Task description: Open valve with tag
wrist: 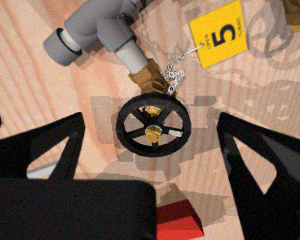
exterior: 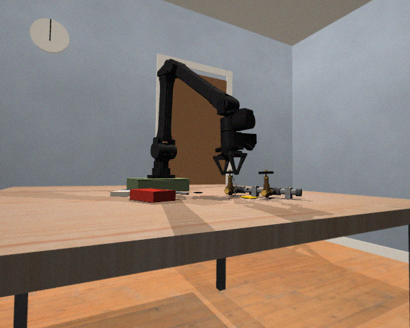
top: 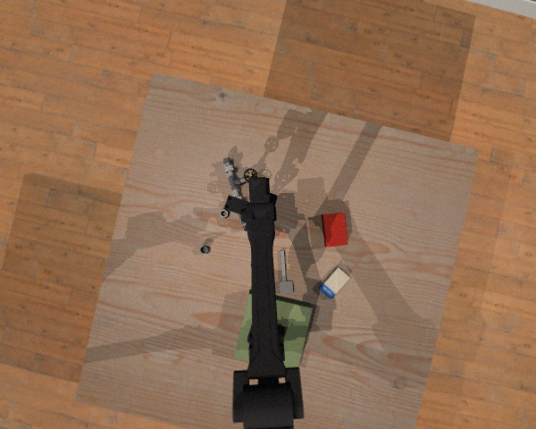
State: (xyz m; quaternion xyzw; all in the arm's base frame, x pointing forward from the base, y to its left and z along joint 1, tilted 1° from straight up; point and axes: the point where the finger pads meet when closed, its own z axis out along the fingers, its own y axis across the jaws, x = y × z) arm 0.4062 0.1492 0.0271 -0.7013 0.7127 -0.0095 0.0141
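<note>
A grey pipe (top: 231, 177) (exterior: 279, 190) (wrist: 97, 25) carries two brass valves with black handwheels. The near valve's handwheel (wrist: 153, 126) (exterior: 229, 173) has a chain (wrist: 175, 70) running to a yellow tag (wrist: 219, 34) (exterior: 248, 197) that reads 5 turns. The other valve (top: 250, 173) (exterior: 266, 182) stands further along the pipe. My gripper (wrist: 151, 119) (exterior: 229, 170) is open, pointing straight down over the tagged handwheel. Its fingers stand wide on either side of the wheel and do not touch it. In the overhead view the arm hides the tagged valve.
A red block (top: 334, 229) (exterior: 152, 195) (wrist: 177, 220) lies to the right of the arm. A white and blue box (top: 334, 281), a grey T-shaped tool (top: 284, 272) and two small black nuts (top: 205, 249) (top: 224, 213) lie on the table. The arm stands on a green pad (top: 296, 318) (exterior: 158, 183).
</note>
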